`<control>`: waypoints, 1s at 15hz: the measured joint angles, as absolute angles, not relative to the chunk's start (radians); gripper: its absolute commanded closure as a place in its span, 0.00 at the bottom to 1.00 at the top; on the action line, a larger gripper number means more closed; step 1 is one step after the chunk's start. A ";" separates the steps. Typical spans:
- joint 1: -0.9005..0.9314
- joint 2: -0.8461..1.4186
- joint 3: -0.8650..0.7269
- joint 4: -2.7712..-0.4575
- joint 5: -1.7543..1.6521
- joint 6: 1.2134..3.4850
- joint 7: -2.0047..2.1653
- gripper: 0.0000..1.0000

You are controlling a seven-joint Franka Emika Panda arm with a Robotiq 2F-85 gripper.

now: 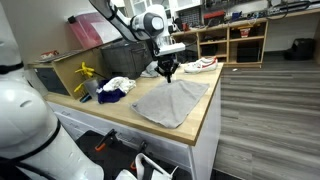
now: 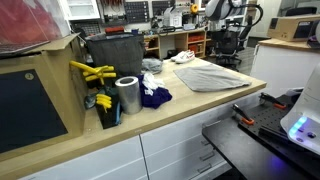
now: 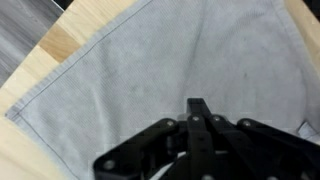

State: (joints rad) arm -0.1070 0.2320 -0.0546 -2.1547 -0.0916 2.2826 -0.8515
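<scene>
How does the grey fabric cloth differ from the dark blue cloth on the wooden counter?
The grey cloth lies spread flat; the dark blue cloth sits bunched in a heap. The grey cloth covers far more counter than the blue one. The gripper hangs over the grey cloth, well apart from the blue cloth. Both rest on the wooden counter.

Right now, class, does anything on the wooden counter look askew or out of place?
Nothing looks spilled or damaged. The grey cloth lies spread flat on the counter. Beside it, though, a blue cloth and a white cloth sit crumpled in a heap, untidy next to the flat one.
</scene>
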 measured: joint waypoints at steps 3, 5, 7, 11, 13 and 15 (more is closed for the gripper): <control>-0.082 0.295 -0.045 -2.108 -0.092 2.311 -0.651 1.00; -0.071 0.342 -0.036 -2.072 -0.092 2.311 -0.527 1.00; -0.064 0.389 -0.026 -2.034 -0.092 2.311 -0.421 1.00; -0.056 0.471 -0.009 -1.962 -0.091 2.311 -0.271 1.00; -0.048 0.501 -0.005 -1.937 -0.091 2.311 -0.225 1.00; -0.039 0.526 -0.001 -1.919 -0.091 2.311 -0.193 1.00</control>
